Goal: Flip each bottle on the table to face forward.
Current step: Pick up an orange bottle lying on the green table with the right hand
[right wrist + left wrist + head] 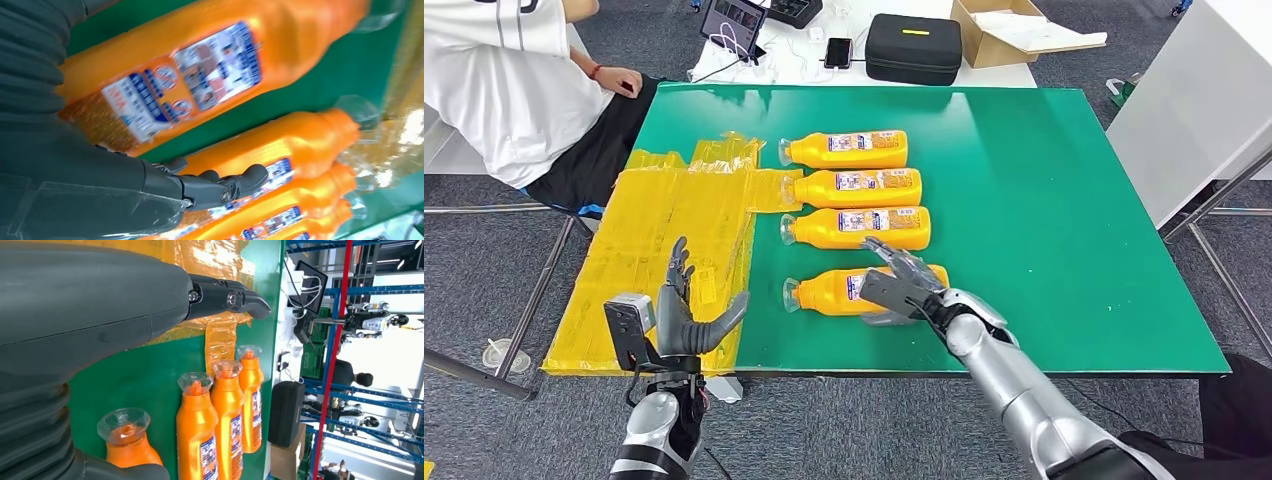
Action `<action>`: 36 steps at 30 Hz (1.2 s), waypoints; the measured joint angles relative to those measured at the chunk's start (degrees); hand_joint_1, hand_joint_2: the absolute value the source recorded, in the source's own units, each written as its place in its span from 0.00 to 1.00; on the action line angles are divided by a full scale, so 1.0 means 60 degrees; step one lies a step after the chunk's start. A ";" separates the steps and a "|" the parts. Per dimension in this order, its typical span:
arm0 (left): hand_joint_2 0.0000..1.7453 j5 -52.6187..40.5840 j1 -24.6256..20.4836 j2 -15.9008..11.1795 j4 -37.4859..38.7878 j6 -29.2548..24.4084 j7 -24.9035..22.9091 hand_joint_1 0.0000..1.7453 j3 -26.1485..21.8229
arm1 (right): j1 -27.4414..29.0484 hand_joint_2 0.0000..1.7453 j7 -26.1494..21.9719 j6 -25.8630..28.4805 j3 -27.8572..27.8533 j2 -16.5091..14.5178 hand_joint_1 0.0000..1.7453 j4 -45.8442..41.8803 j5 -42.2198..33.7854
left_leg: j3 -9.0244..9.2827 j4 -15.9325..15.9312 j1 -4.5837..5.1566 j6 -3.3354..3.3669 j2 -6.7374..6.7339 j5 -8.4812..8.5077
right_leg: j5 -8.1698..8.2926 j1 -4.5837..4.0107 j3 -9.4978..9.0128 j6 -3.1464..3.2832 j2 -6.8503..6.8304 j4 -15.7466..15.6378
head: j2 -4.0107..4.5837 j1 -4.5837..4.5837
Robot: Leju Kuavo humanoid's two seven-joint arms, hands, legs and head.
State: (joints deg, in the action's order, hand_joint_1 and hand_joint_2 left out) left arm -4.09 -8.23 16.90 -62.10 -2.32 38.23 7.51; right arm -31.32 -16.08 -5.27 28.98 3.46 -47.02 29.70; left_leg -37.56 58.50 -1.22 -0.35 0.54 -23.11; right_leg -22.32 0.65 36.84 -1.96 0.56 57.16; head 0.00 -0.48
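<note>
While the right hand (902, 285) covers the nearest bottle's (829, 291) label, its fingers' grip is unclear; left hand (686, 315) hovers spread over yellow tape (674, 220) on the green surface (1044, 200).

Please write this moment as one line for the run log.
stage: reaching nearest bottle | right robot hand: over nearest orange bottle, grasp unclear | left robot hand: open, off the green table | bottles: four lying, caps left

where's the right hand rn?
In the head view the right hand is over the green table, on the label end of the nearest orange bottle, the one set slightly apart from the row of three.
</note>
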 joint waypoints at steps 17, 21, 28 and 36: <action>1.00 0.0056 -0.0029 -0.0012 0.0097 0.0086 -0.0040 0.00 -0.0036 | -0.0812 1.00 0.0784 -0.0531 0.1211 0.0653 0.00 0.0547 0.0313 | 0.0001 0.0002 0.0000 0.0001 -0.0001 0.0000 | 0.0002 0.0000 0.0000 -0.0002 0.0000 0.0000 | -0.0002 0.0000; 1.00 0.0092 -0.0059 -0.0012 0.0160 0.0097 -0.0062 0.00 -0.0037 | -0.1006 1.00 0.0803 -0.0676 0.1433 0.0659 0.00 0.0856 0.0223 | 0.0003 0.0002 0.0000 0.0001 -0.0001 0.0001 | 0.0002 0.0000 -0.0001 -0.0003 0.0001 0.0000 | 0.0000 0.0000; 1.00 0.0175 -0.0213 -0.0008 0.0395 0.0100 -0.0142 0.00 -0.0028 | -0.1483 1.00 0.0749 -0.0819 0.2003 0.0553 0.00 0.1731 0.0167 | 0.0035 0.0002 0.0000 0.0000 -0.0002 0.0000 | 0.0002 0.0000 -0.0029 -0.0003 0.0003 -0.0001 | 0.0000 0.0000; 1.00 0.0214 -0.0287 -0.0008 0.0552 0.0103 -0.0188 0.00 -0.0024 | -0.1783 1.00 0.0798 -0.1004 0.2358 0.0498 0.56 0.2176 0.0222 | 0.0071 0.0002 0.0000 0.0000 -0.0004 -0.0001 | 0.0002 0.0000 -0.0064 -0.0002 0.0003 -0.0001 | -0.0001 0.0002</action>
State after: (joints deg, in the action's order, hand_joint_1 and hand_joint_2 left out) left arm -2.80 -9.95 16.85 -58.78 -1.71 37.10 7.37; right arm -42.01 -11.29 -11.29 43.12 6.45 -33.97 31.03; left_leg -37.14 58.51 -1.23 -0.35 0.51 -23.11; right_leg -22.31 0.65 36.45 -1.97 0.58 57.16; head -0.01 -0.47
